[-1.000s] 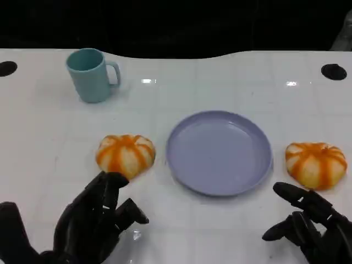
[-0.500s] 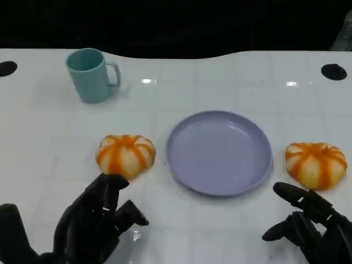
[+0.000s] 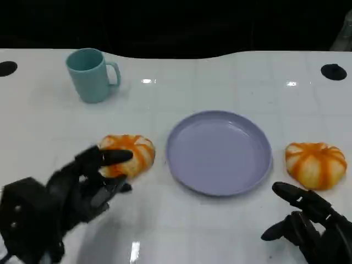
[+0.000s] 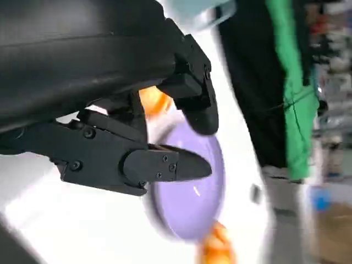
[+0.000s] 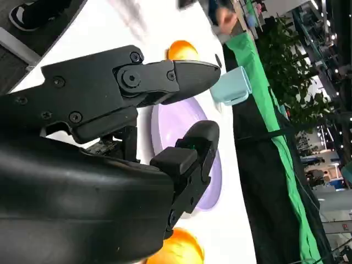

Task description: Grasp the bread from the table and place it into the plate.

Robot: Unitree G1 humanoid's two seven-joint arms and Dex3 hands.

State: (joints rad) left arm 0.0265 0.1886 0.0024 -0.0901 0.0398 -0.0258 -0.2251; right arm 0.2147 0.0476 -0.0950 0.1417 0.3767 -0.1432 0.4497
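Two orange-striped round breads lie on the white table. The left bread (image 3: pixel 129 154) sits just left of the empty lilac plate (image 3: pixel 219 152); the right bread (image 3: pixel 315 164) sits just right of it. My left hand (image 3: pixel 82 187) is lifted off the table, and its spread fingers (image 3: pixel 107 157) reach over the left bread's near-left side; I cannot tell whether they touch it. My right hand (image 3: pixel 308 225) hovers near the front edge, fingers apart, a little short of the right bread. The blurred left wrist view shows the bread (image 4: pixel 154 102) behind the fingers and the plate (image 4: pixel 192 203).
A teal mug (image 3: pixel 91 74) stands at the back left, well away from both hands. Two black round holes (image 3: pixel 334 71) mark the table's far corners. The right wrist view shows the plate (image 5: pixel 170 124), the mug (image 5: pixel 231 88) and the near bread (image 5: pixel 179 250).
My left hand has turned and swung forward, its fingers now over the left bread's near side. The right hand, both breads and the plate stay put.
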